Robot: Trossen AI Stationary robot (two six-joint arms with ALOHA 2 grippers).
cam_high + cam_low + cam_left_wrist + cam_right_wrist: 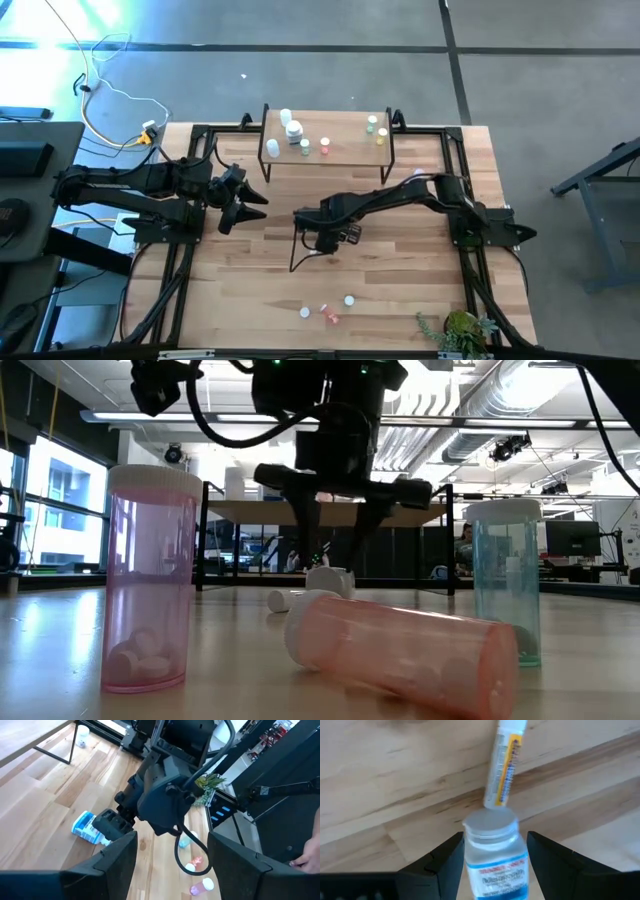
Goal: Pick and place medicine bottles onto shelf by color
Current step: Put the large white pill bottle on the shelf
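The shelf (pixel 325 150) stands at the table's far middle with white bottles (pixel 290 128) on its left part, a green one and a pinkish-red one in the middle, and green and yellowish ones (pixel 376 127) on the right. My right gripper (pixel 325 238) (pixel 495 865) hangs open over the table's middle, pointing down. Its fingers stand on either side of a white-capped bottle with a blue label (pixel 495 855) (pixel 89 827) that lies on its side on the wood. A thin white vial with a yellow label (pixel 504 767) lies just beyond it. My left gripper (pixel 250 200) (pixel 172 870) waits open at the left, holding nothing.
Near the front edge stand a pink bottle (pixel 150 580) and a bluish-green one (pixel 505 580), with another pink bottle (pixel 400 650) lying between them. A small plant (pixel 458 330) sits at the near right corner. Bare wood lies between the shelf and the arms.
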